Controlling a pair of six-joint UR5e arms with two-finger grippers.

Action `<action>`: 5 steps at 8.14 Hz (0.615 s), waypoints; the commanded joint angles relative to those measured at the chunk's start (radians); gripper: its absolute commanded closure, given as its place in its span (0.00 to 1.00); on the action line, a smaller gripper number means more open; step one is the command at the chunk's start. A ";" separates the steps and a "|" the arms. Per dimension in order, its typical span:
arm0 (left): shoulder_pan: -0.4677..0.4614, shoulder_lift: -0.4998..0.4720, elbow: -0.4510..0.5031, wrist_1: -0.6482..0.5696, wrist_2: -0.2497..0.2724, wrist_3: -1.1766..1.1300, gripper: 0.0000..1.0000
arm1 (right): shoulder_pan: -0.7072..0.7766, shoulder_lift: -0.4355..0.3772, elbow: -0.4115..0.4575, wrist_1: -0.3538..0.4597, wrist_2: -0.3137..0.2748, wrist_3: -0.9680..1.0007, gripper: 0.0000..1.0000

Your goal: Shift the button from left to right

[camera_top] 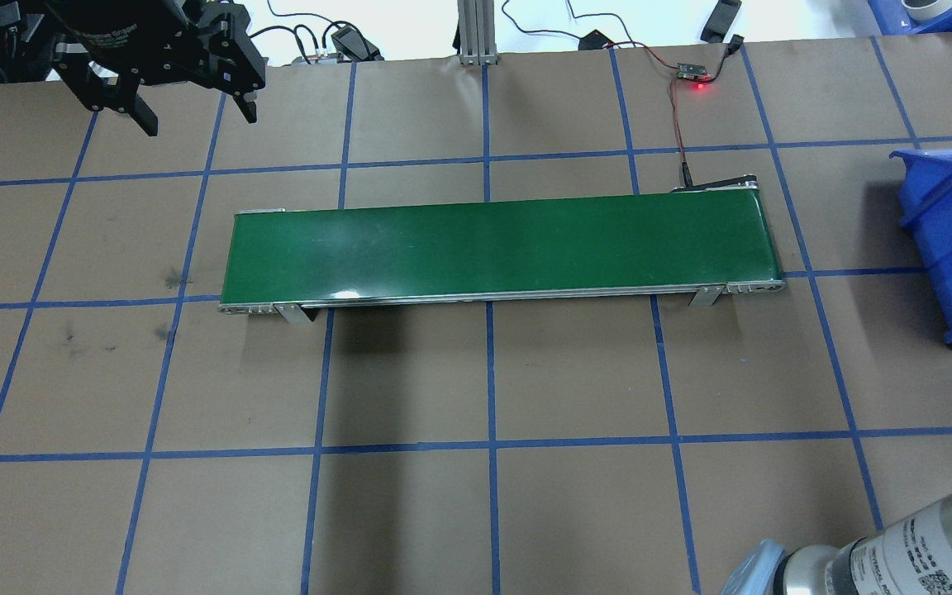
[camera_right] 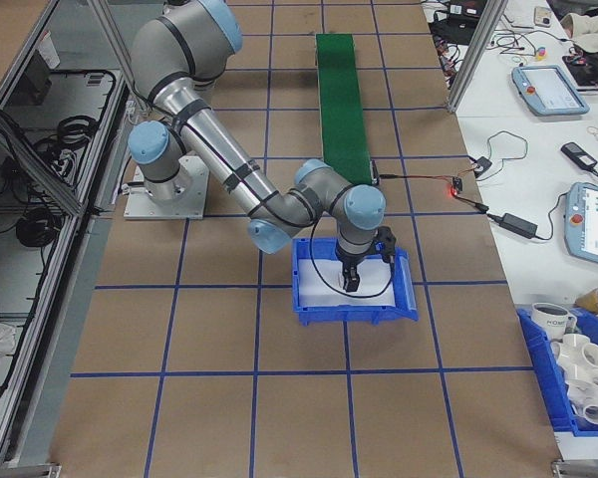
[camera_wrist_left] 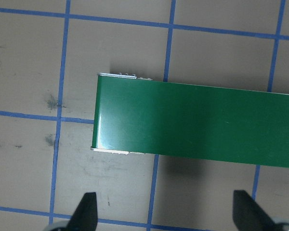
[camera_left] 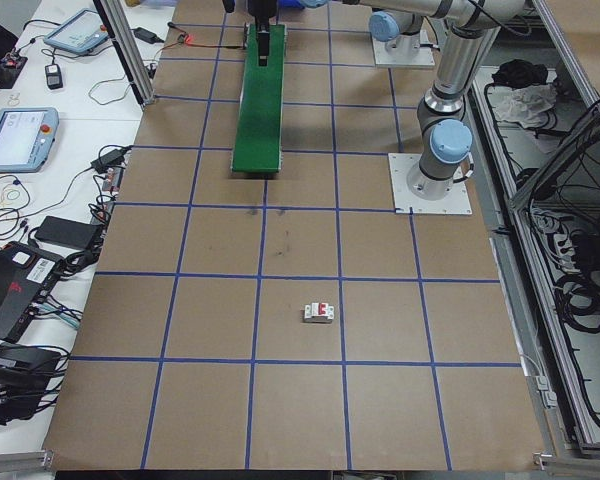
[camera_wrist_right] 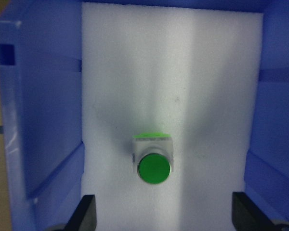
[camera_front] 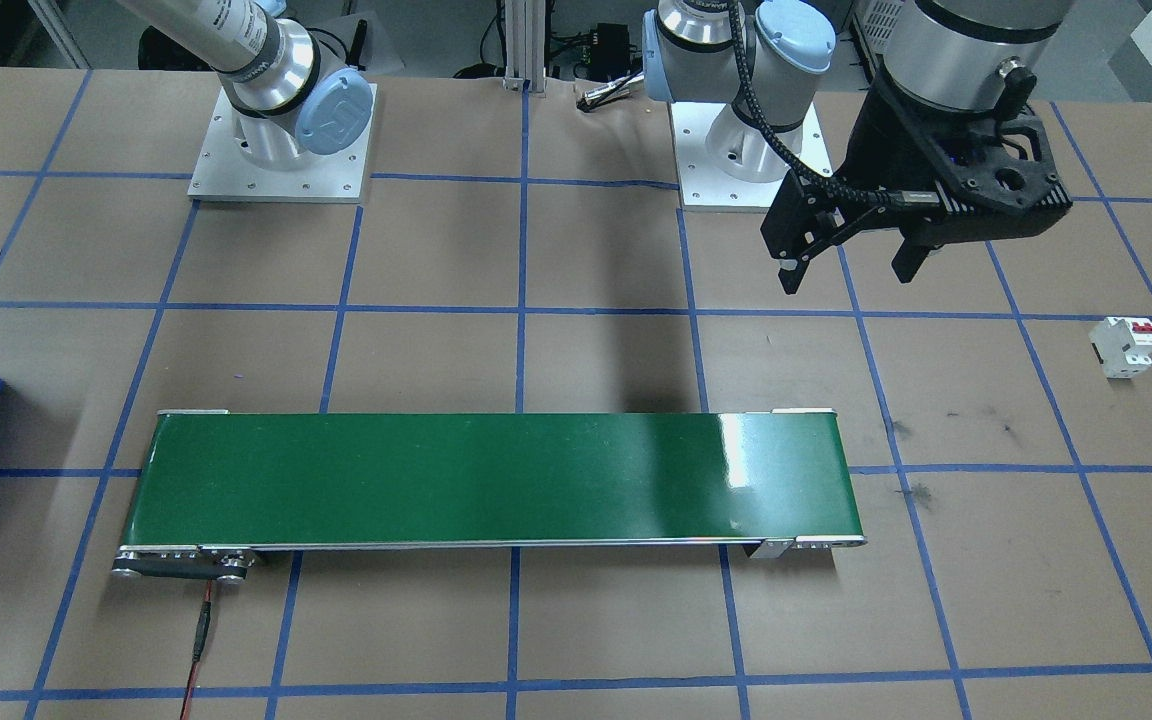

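The button [camera_wrist_right: 153,161], with a round green cap on a white body, stands on the white foam pad inside the blue bin [camera_wrist_right: 43,120]. My right gripper [camera_wrist_right: 164,211] hangs open over the bin [camera_right: 309,304], its fingers spread wide to either side of the button and not touching it. The same gripper [camera_right: 357,274] points down into the bin in the exterior right view. My left gripper [camera_front: 848,278] is open and empty, hovering above the table near the left end of the green conveyor belt [camera_front: 496,480]. The wrist view shows that gripper [camera_wrist_left: 164,207] short of the belt end [camera_wrist_left: 197,120].
A white circuit breaker with red switches [camera_front: 1124,345] lies on the table on my left side, and it also shows as the breaker [camera_left: 319,313]. The conveyor belt [camera_top: 492,244] carries nothing. A red and black wire [camera_top: 678,124] runs from its right end to a small board.
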 commanded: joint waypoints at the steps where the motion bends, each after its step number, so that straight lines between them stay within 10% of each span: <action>1: 0.000 0.001 -0.002 0.000 0.002 -0.002 0.00 | 0.021 -0.174 -0.011 0.179 -0.016 0.014 0.00; 5: 0.000 -0.001 -0.002 0.000 0.000 -0.003 0.00 | 0.367 -0.397 -0.011 0.399 -0.018 0.498 0.00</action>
